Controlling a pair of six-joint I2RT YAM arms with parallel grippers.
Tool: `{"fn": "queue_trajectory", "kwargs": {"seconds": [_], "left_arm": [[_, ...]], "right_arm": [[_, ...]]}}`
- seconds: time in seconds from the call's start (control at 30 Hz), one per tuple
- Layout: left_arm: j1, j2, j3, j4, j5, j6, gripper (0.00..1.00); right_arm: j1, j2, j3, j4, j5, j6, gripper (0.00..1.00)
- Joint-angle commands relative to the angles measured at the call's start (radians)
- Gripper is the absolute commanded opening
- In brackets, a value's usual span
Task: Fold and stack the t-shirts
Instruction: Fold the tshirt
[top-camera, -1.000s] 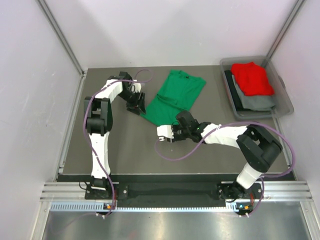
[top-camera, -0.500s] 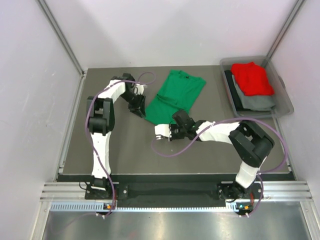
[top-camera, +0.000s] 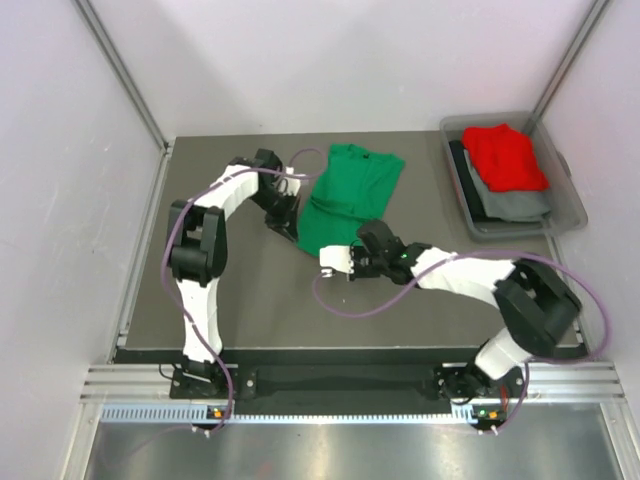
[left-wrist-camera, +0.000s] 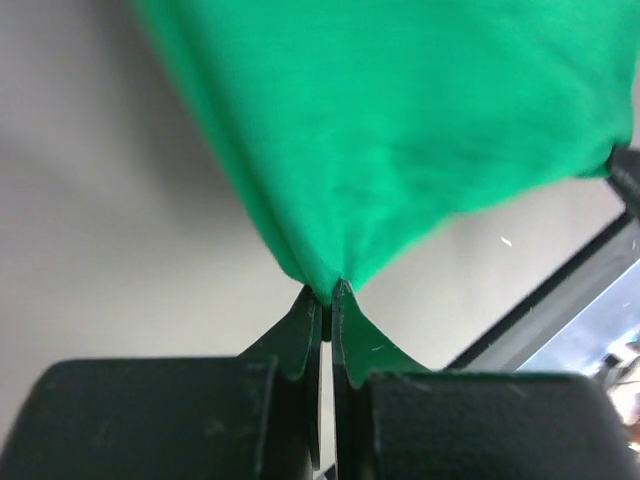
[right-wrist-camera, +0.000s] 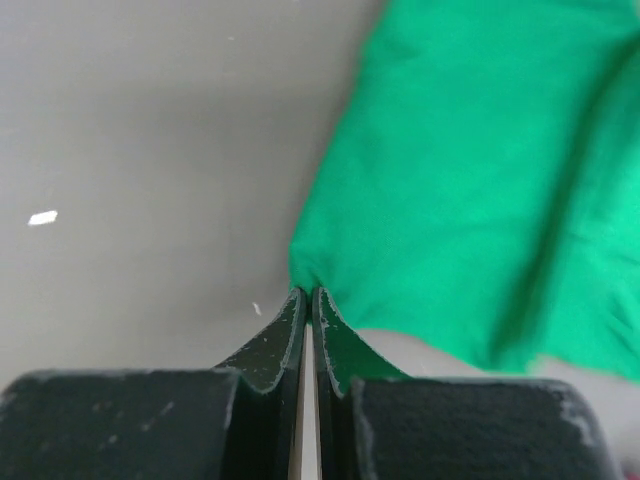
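Observation:
The green t-shirt (top-camera: 345, 195) lies spread near the back middle of the grey table, also filling the left wrist view (left-wrist-camera: 400, 130) and the right wrist view (right-wrist-camera: 480, 190). My left gripper (top-camera: 291, 222) is shut on the shirt's lower left corner, its tips (left-wrist-camera: 328, 292) pinching a point of cloth. My right gripper (top-camera: 357, 250) is shut on the lower right corner, where the tips (right-wrist-camera: 308, 293) clamp the hem. The red t-shirt (top-camera: 506, 155) lies folded in the bin at the back right.
A clear plastic bin (top-camera: 571, 215) at the back right holds the red shirt on top of grey cloth (top-camera: 512, 204). Purple cables loop from both arms over the table (top-camera: 260, 290). White walls close in the back and sides.
Both grippers closed on the green shirt's lower corners. The lower edge has been raised a little from where it was a second ago.

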Motion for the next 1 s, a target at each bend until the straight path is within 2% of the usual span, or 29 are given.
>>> {"fn": "queue_trajectory", "kwargs": {"seconds": [0.0, 0.23, 0.43, 0.63, 0.83, 0.97], "left_arm": [[-0.094, -0.180, -0.053, 0.036, 0.003, 0.012, 0.00], [-0.232, -0.358, -0.182, 0.096, -0.011, 0.002, 0.00], [-0.264, -0.476, -0.312, 0.142, -0.009, -0.021, 0.00], [-0.264, -0.580, -0.438, 0.188, -0.003, -0.041, 0.00], [-0.264, -0.567, -0.421, 0.190, 0.020, -0.050, 0.00], [-0.260, -0.528, -0.338, 0.177, 0.000, -0.055, 0.00]], "right_arm": [[0.004, -0.164, -0.015, -0.058, 0.039, 0.028, 0.00], [0.001, -0.376, -0.060, -0.215, 0.033, 0.037, 0.00], [-0.005, -0.499, -0.078, -0.348, 0.044, 0.045, 0.00], [-0.050, -0.578, -0.106, -0.399, 0.041, 0.049, 0.00], [-0.070, -0.577, -0.112, -0.350, 0.061, 0.062, 0.00], [-0.082, -0.549, -0.086, -0.302, 0.099, 0.060, 0.00]]}}
